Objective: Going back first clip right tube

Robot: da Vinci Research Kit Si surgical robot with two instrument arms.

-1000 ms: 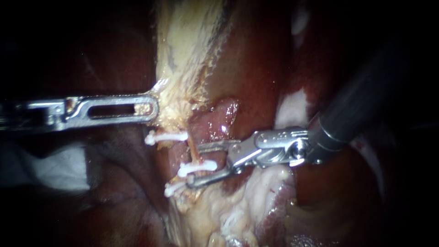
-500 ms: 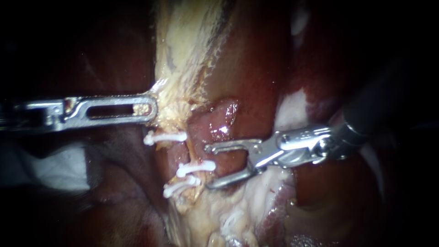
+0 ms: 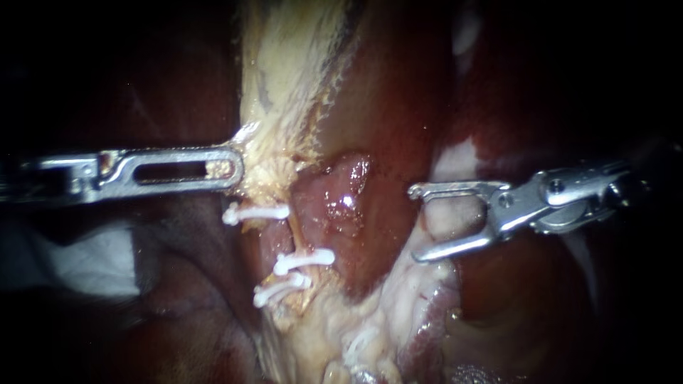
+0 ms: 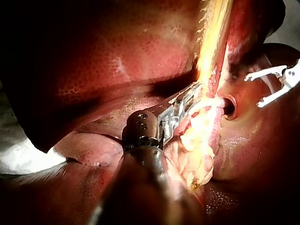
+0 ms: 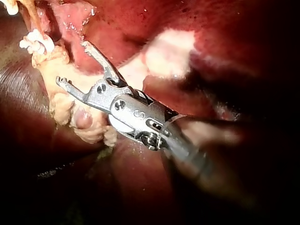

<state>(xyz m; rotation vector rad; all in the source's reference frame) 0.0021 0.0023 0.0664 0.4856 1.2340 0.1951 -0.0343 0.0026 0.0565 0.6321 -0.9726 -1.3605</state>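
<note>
The right instrument holds its jaws wide apart and empty, off to the side of three white clips, only the middle one crossing the right tube; the left instrument has its jaws clamped on pale tissue above them; dark liver lies behind.

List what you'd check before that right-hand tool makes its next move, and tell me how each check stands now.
1. Jaws of the right instrument open and empty: ok.
2. The right instrument is apart from the three white clips, with bare tissue between them: ok.
3. The middle white clip lies across the right tube: ok.
4. Each clip is locked fully round its tube: cannot tell.
5. The left instrument has its jaws shut on the pale tissue strand, holding it up: ok.
</note>
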